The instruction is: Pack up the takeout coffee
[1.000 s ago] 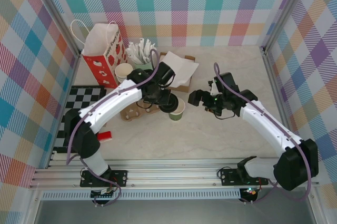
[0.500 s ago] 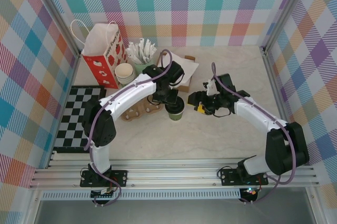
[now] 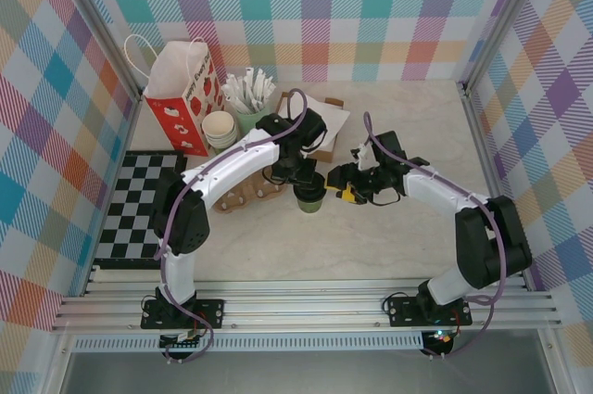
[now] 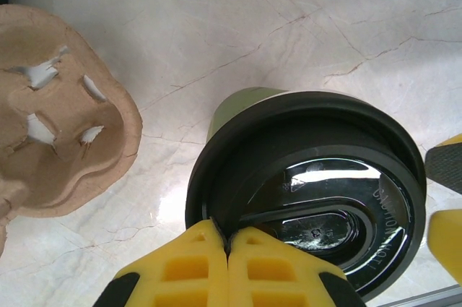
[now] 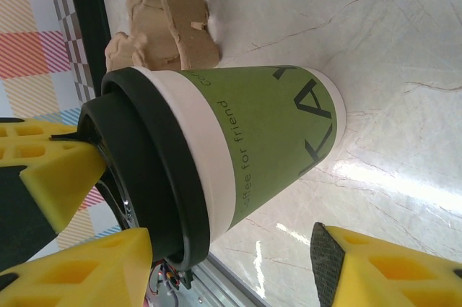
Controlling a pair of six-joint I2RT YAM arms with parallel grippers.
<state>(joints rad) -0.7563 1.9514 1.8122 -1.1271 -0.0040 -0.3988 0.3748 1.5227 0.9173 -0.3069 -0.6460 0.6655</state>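
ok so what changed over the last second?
The right gripper moved left up to the coffee cup, its fingers narrowing but open, gripping nothing. The left gripper shifted right over the cup, and its shut fingers press the lid. The cup, cardboard tray and paper bag stayed put.

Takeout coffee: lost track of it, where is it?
In the top view the takeout coffee stands upright near the middle of the table, just right of the cardboard cup carrier.
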